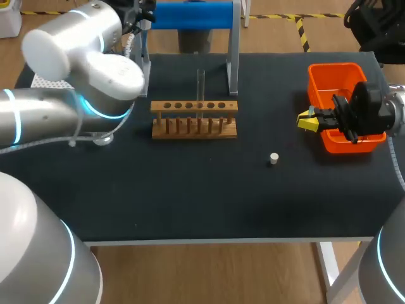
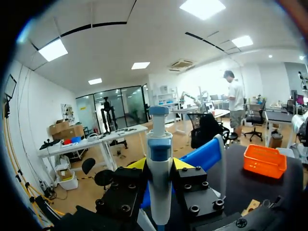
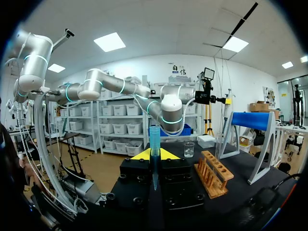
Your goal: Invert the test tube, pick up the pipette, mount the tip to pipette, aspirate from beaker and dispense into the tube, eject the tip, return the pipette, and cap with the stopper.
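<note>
Gripping the pipette (image 2: 159, 144) looks easy on weight but not on friction. It seems a light, stiff, smooth plastic body, likely slippery. The left gripper (image 2: 160, 163) has its 2 fingers clamped on the barrel from both sides, and the blue-topped plunger end stands above them.

The pipette tip (image 3: 154, 139) appears very light, hollow and thin-walled, so it could probably be crushed. The right gripper (image 3: 154, 155) pinches it between 2 closed fingers, with the wide mouth above them and the taper pointing down. Seating it will likely need a straight axial push, so either hold may slide.

Ahead of the right fingers stand the beaker (image 3: 189, 149) and, to one side, the wooden rack (image 1: 194, 120) holding 1 upright glass test tube (image 1: 200, 82), which is fragile. The stopper (image 1: 273, 158) lies apart on the dark matte table (image 1: 190, 190), and the orange bin (image 1: 329, 76) sits near the right gripper.
</note>
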You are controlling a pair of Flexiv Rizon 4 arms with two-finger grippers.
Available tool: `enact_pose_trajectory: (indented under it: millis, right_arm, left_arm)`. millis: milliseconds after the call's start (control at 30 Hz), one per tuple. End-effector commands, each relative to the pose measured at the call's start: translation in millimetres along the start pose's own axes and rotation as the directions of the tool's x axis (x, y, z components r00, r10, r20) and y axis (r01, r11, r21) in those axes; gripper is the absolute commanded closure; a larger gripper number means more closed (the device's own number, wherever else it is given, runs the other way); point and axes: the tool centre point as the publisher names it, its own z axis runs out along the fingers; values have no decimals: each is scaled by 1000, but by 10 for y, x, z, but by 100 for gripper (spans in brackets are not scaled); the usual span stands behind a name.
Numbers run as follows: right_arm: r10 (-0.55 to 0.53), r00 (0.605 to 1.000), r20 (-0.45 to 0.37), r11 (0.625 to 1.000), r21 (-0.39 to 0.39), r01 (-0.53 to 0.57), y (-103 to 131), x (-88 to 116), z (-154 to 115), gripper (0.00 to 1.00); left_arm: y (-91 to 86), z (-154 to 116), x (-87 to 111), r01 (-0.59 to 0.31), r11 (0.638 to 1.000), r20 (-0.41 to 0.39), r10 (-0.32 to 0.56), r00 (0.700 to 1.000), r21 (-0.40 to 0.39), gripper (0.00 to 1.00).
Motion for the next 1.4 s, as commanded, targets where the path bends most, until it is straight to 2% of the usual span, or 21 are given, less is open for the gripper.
enact_pose_trajectory:
  millis: [33,100,133,800,900,1100,1400]
  right_arm:
    - [0,1000,1,1000,2,0,7,11,-2,100]
    - [0,1000,1,1000,2,0,7,11,-2,100]
    - [0,1000,1,1000,2,0,7,11,-2,100]
    - [0,1000,1,1000,2,0,7,11,-2,100]
    - [0,1000,1,1000,2,0,7,11,-2,100]
    - [0,1000,1,1000,2,0,7,11,-2,100]
    - [0,1000,1,1000,2,0,7,11,-2,100]
  left_arm:
    - [-39,-142,-14,-4,1000,-239,5,971,5,100]
    - [-63,-166,24,-6,1000,-305,4,952,-6,100]
    - [-89,-187,60,-13,1000,-358,14,933,7,100]
    - [-89,-187,60,-13,1000,-358,14,933,7,100]
    - [-125,-375,138,-23,1000,-352,20,936,-5,100]
    - [-234,-732,367,2,998,-399,24,917,65,100]
    - [-525,-1192,733,2,991,-456,60,888,136,100]
